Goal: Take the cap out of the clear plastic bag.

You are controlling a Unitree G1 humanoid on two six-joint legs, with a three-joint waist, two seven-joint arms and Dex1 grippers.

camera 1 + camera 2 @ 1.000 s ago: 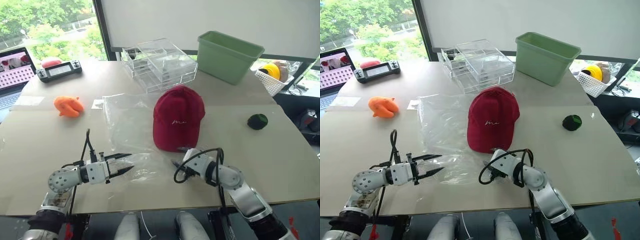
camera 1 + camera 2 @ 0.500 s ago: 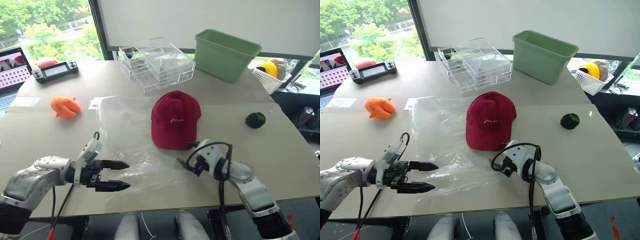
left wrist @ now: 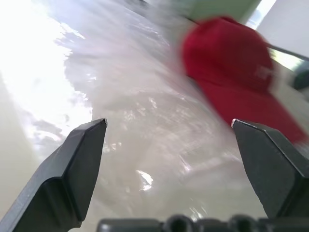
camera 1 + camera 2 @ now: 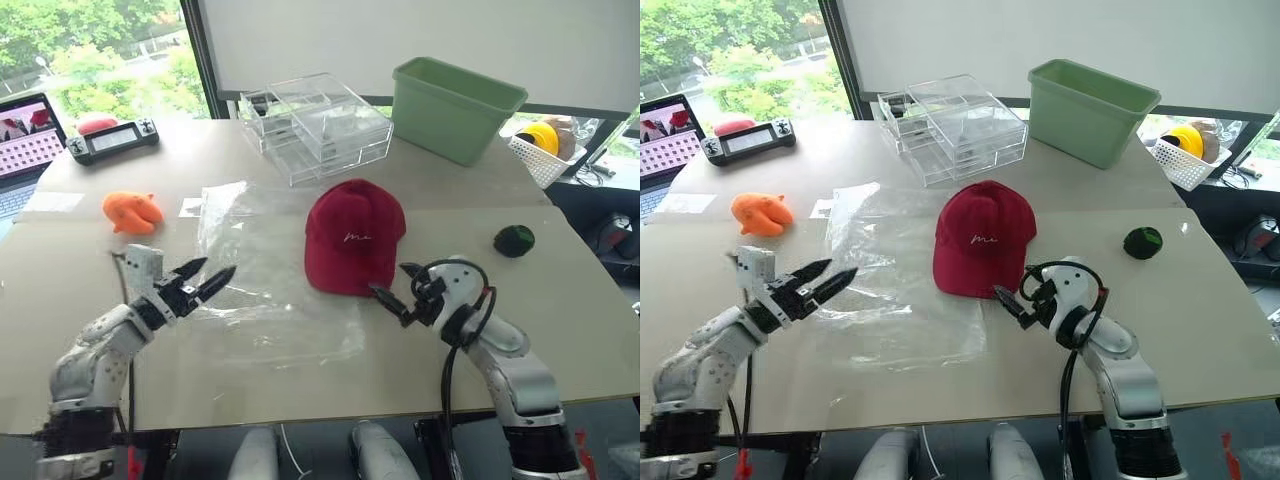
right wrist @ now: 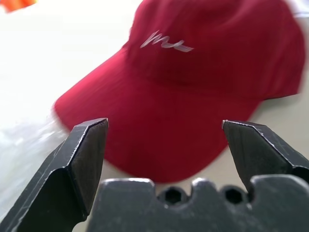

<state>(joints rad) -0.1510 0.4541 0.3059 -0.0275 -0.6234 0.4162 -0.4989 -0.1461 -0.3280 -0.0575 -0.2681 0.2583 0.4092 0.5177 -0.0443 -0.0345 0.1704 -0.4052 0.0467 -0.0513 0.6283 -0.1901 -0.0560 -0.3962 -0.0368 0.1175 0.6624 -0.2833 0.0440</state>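
Observation:
The dark red cap (image 4: 355, 238) with white lettering lies brim toward me on the table, at the right edge of the clear plastic bag (image 4: 262, 285), with no film over it. The bag lies flat and crinkled, and empty. My left gripper (image 4: 220, 267) is open at the bag's left edge, fingertips just over the film, holding nothing. My right gripper (image 4: 388, 278) is open just right of the cap's brim, pointing left at it. The left wrist view has the open left gripper (image 3: 169, 122) above the bag (image 3: 120, 111). In the right wrist view the right gripper (image 5: 164, 122) faces the cap (image 5: 203, 77).
A clear drawer box (image 4: 315, 125) and a green bin (image 4: 455, 105) stand at the back. An orange toy (image 4: 132, 210) lies left of the bag, a dark green ball (image 4: 514, 240) to the right. A game controller (image 4: 112, 140) and a laptop (image 4: 25, 140) sit at the far left.
Both grippers opened wider. My left gripper left the bag's near edge and moved up and out to its left side. My right gripper rolled and moved right and up from the brim. The bag settled flat.

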